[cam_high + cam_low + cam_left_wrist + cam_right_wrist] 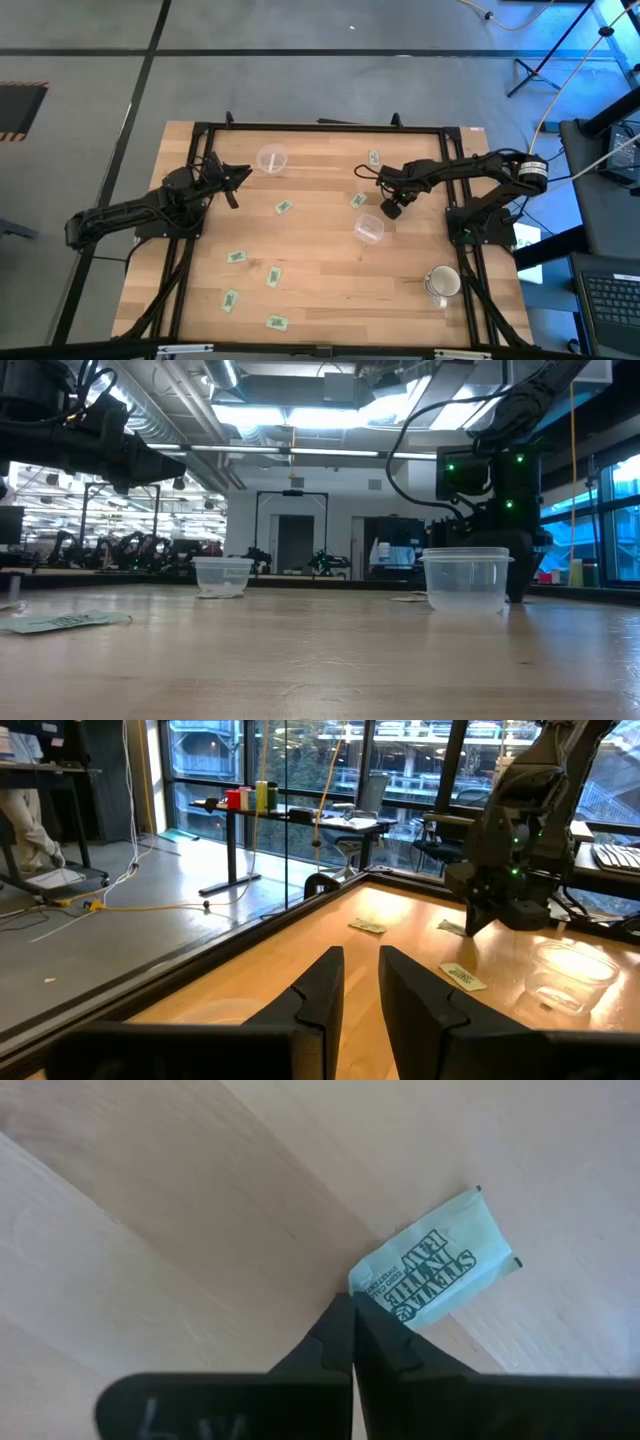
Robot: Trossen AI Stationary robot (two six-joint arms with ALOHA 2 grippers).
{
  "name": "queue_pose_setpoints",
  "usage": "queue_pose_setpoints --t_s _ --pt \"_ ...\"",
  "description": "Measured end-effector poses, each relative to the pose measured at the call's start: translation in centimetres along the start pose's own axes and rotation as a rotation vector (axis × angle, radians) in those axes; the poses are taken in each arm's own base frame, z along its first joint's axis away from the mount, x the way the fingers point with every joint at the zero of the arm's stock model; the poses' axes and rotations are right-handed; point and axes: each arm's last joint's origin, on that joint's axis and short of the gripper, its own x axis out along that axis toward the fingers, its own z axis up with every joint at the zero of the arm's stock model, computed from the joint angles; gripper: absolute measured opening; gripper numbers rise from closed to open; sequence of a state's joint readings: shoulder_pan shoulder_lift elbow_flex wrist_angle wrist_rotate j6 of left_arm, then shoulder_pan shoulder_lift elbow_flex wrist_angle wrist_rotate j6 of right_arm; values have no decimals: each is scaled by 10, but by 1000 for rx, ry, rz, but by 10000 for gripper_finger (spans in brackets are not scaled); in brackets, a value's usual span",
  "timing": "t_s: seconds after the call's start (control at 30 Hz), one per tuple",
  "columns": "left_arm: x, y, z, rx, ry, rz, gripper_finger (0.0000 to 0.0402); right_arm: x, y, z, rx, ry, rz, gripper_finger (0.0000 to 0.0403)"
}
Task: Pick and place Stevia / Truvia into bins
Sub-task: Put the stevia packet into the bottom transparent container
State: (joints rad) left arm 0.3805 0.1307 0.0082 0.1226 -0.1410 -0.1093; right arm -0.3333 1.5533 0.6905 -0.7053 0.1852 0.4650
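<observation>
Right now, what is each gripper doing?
Left gripper: slightly open, empty, above the table.
Right gripper: shut on the corner of a Stevia packet.

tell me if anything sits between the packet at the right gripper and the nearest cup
Nothing visible does. The right gripper is shut at the corner of the packet; in the high view only bare table shows between the packet and the cup.
</observation>
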Motion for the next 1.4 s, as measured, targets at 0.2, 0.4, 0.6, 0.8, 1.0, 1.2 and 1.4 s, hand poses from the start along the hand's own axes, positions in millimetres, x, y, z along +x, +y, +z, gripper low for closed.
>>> queue_pose_setpoints --t_s 0.2,0.4,0.6,0.8,1.0,1.2,1.4 --pt "0 0 0 0 0 0 63 -16 7 6 -28 -81 -30 1" --pt "0 0 0 0 0 0 63 -35 12 13 -17 -101 -1 0" --pt "0 0 0 0 0 1 63 -66 25 19 -87 -115 17 0" --pt "0 0 0 0 -1 4 63 -114 50 19 -184 -163 58 0" --pt "0 0 0 1 -1 4 63 -158 74 3 -250 -199 103 0" --pt "0 0 0 1 1 5 63 -174 91 -12 -267 -237 158 0" --pt "0 0 -2 3 17 6 63 -167 101 -24 -261 -207 195 0"
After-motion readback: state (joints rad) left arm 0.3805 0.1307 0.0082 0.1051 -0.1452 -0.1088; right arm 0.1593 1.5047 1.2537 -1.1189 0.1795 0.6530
